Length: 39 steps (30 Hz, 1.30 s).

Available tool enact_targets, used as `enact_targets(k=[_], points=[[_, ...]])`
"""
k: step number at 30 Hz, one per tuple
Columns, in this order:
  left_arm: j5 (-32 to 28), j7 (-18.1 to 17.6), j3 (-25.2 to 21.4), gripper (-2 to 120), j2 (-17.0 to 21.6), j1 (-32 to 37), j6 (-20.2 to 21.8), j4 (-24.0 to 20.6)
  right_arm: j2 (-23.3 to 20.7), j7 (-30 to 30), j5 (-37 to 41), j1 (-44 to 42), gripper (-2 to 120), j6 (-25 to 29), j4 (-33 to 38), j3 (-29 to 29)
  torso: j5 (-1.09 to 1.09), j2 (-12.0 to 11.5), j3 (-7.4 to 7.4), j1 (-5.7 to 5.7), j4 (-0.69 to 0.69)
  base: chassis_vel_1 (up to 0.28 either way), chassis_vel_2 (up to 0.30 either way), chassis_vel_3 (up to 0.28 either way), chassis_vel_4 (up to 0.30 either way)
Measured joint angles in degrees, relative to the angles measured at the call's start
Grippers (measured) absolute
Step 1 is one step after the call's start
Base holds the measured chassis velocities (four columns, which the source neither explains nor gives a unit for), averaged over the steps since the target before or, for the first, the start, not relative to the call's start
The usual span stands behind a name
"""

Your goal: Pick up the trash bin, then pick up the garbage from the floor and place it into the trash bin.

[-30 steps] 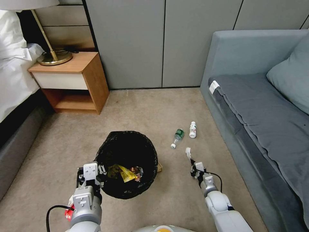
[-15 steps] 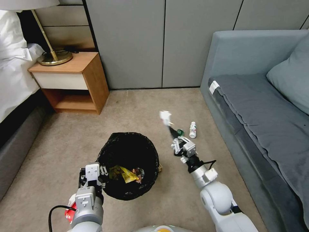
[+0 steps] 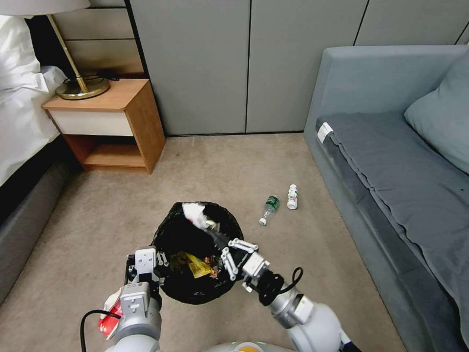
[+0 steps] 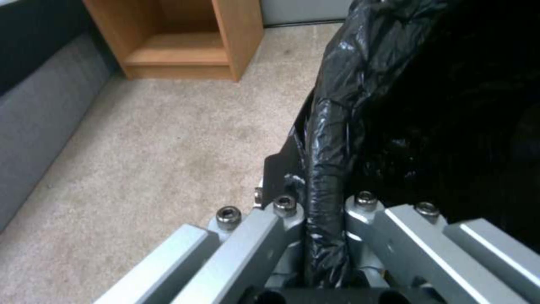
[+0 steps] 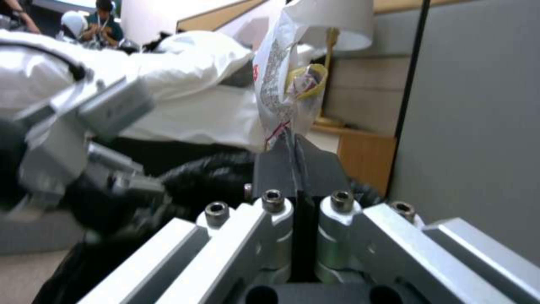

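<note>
While the left gripper (image 3: 157,258) pinches the trash bin (image 3: 168,234) rim, the right gripper (image 3: 211,230) holds a white wrapper (image 3: 194,213) over it — drop step; next likely needs jaws opening.

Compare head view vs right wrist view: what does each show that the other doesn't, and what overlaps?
Head only: the green-labelled bottle and small white bottle lying on the carpet beside the sofa, plus yellow wrapper inside the trash bin.
Right wrist only: print on the white packet and the fingers pinched shut on its end.
Both: right gripper holding that packet over the bin, left gripper at the rim, lamp.
</note>
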Motion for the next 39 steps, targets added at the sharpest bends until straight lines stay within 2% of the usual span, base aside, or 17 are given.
enact_targets(k=[5, 7, 8, 11, 14, 15, 16, 18, 19, 21, 23, 30, 33, 36, 39], points=[[0.0, 0.0, 0.0, 0, 0.0, 0.0, 0.1, -0.3, 0.0, 1.3, -1.0, 0.0, 1, -1.7, -1.1, -0.5, 0.0, 0.0, 0.0, 0.0, 0.0, 0.0, 0.0, 0.0, 0.0], [0.0, 0.0, 0.0, 0, -0.1, 0.0, 0.1, -0.4, 0.0, 1.7, -1.0, 0.1, 12, -2.1, -1.2, -0.4, 0.0, 0.0, 0.0, 0.0, 0.0, 0.0, 0.0, 0.0, 0.0], [0.0, 0.0, 0.0, 0, -0.1, 0.0, 0.1, -0.4, 0.0, 1.7, -1.0, 0.1, 12, -2.1, -1.2, -0.4, 0.0, 0.0, 0.0, 0.0, 0.0, 0.0, 0.0, 0.0, 0.0], [0.1, 0.0, 0.0, 0, -0.2, 0.0, 0.1, -0.4, 0.0, 1.7, -1.0, 0.1, 25, -2.2, -1.2, -0.2, 0.0, 0.0, 0.0, 0.0, 0.0, 0.0, 0.0, 0.0, 0.0], [0.1, 0.0, 0.0, 0, -0.2, 0.0, 0.1, -0.4, 0.1, 1.7, -1.0, 0.0, 32, -2.2, -1.2, -0.1, 0.0, 0.0, 0.0, 0.0, 0.0, 0.0, 0.0, 0.0, 0.0], [0.1, 0.0, 0.0, 0, -0.2, 0.0, 0.1, -0.5, 0.1, 1.7, -1.0, 0.0, 39, -2.1, -1.2, 0.0, 0.0, 0.0, 0.0, 0.0, 0.0, 0.0, 0.0, 0.0, 0.0], [0.1, 0.0, 0.0, 0, -0.2, 0.0, 0.1, -0.5, 0.1, 1.7, -1.0, 0.0, 39, -2.1, -1.2, 0.0, 0.0, 0.0, 0.0, 0.0, 0.0, 0.0, 0.0, 0.0, 0.0], [0.1, 0.1, 0.0, 0, -0.2, -0.1, 0.2, -0.5, -0.1, 1.7, -1.0, -0.1, 50, -2.1, -1.2, 0.2, 0.0, 0.0, 0.0, 0.0, 0.0, 0.0, 0.0, 0.0, 0.0], [0.1, 0.1, 0.0, 0, -0.2, -0.1, 0.2, -0.5, -0.1, 1.7, -1.0, -0.1, 50, -2.1, -1.2, 0.2, 0.0, 0.0, 0.0, 0.0, 0.0, 0.0, 0.0, 0.0, 0.0], [0.1, 0.1, 0.0, 0, -0.2, -0.1, 0.2, -0.6, -0.2, 1.7, -0.9, -0.1, 62, -2.1, -1.1, 0.4, 0.0, 0.0, 0.0, 0.0, 0.0, 0.0, 0.0, 0.0, 0.0], [0.1, 0.1, 0.0, 0, -0.3, -0.1, 0.2, -0.6, -0.2, 1.8, -0.9, -0.1, 65, -2.1, -1.1, 0.4, 0.0, 0.0, 0.0, 0.0, 0.0, 0.0, 0.0, 0.0, 0.0], [-0.1, 0.1, 0.0, 0, -0.3, -0.3, 0.2, -0.5, -0.2, 1.9, -0.8, -0.4, 93, -1.6, -0.6, 0.7, 0.0, 0.0, 0.0, 0.0, 0.0, 0.0, 0.0, 0.0, 0.0], [-0.1, 0.1, -0.1, 0, -0.3, -0.3, 0.2, -0.5, -0.3, 2.5, -0.7, -0.5, 99, -1.2, 0.3, 0.9, 0.0, 0.0, 0.0, 0.0, 0.0, 0.0, 0.0, 0.0, 0.0], [-0.2, 0.1, -0.3, 0, -0.2, -0.3, 0.2, -0.4, -0.1, 4.2, -0.4, -0.6, 100, -0.6, 2.4, 1.5, 0.0, 0.0, 0.0, 0.0, 0.0, 0.0, 0.0, 0.0, 0.0], [-0.4, 0.1, -0.8, 0, -0.1, -0.3, 0.2, -0.1, 0.8, 9.5, 0.4, -1.0, 100, -0.4, 7.8, 3.3, 0.0, 0.0, 0.0, 0.0, 0.0, 0.0, 0.0, 0.0, 0.0]])
